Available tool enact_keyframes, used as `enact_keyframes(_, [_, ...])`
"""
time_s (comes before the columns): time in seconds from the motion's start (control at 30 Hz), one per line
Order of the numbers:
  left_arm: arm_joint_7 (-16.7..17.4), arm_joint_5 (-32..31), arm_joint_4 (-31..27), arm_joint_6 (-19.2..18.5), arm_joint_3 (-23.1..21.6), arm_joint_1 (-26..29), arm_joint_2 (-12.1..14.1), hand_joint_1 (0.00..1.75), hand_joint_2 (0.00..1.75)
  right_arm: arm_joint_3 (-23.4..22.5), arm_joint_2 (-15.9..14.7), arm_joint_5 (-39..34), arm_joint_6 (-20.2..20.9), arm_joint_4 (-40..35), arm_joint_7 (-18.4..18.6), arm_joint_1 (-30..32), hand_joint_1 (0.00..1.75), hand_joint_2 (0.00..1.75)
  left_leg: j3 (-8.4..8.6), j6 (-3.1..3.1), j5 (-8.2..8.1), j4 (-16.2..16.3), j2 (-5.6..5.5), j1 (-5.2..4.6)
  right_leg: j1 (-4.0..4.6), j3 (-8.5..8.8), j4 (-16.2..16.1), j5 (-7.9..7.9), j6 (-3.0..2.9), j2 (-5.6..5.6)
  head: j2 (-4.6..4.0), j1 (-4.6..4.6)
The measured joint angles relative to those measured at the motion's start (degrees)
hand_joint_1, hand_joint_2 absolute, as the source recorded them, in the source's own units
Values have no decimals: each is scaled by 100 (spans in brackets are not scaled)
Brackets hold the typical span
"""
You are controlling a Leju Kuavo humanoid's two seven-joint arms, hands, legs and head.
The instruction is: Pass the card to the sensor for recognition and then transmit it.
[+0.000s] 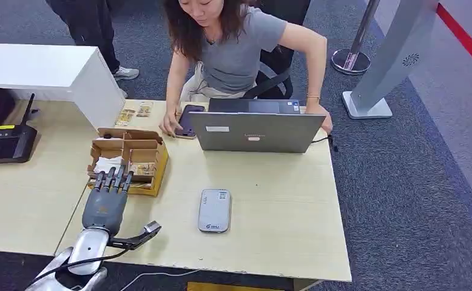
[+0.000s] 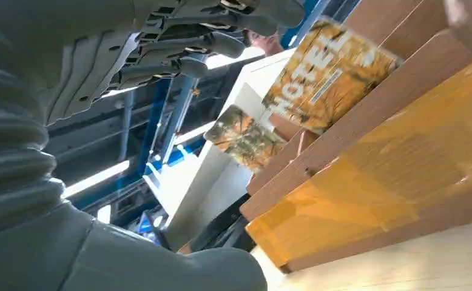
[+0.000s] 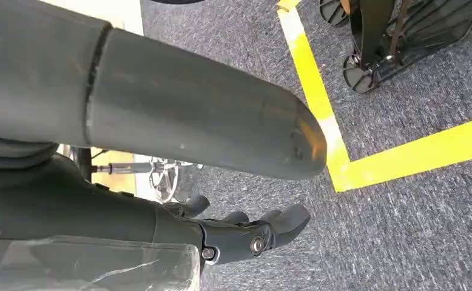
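Hovering at the table's (image 1: 270,242) near edge, the left hand (image 1: 109,203) is spreading its fingers over the box (image 1: 130,159), holding nothing, thumb out sideways. The right hand (image 3: 246,233) is hanging over the carpet, loosely open and empty. Cards (image 2: 327,76) are standing in the box. The sensor (image 1: 214,210) is lying mid-table, a laptop (image 1: 255,130) and person (image 1: 233,48) beyond

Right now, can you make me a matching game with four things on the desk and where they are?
Things:
1. cardboard box
2. grey card sensor
3. laptop
4. black router

Places:
A. far left of the desk
B. under the left hand fingertips
C. in front of the seated person
D. flat, mid-desk, nearer the robot

Pairs: 1-B, 2-D, 3-C, 4-A
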Motion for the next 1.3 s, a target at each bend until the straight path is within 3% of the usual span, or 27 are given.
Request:
enact_keyframes(0.47, [398, 0, 370, 728, -424, -287, 105, 0, 175, 35, -17, 24, 50, 0, -57, -3, 0, 0, 0, -1, 1, 0, 0, 0, 0, 0, 0, 0, 0, 0, 0, -2])
enact_keyframes(1.3, [448, 0, 883, 1106, -496, -411, -22, 0, 175, 118, -20, 120, 111, 0, -68, -2, 0, 0, 0, -1, 1, 0, 0, 0, 0, 0, 0, 0, 0, 0, 0, 0])
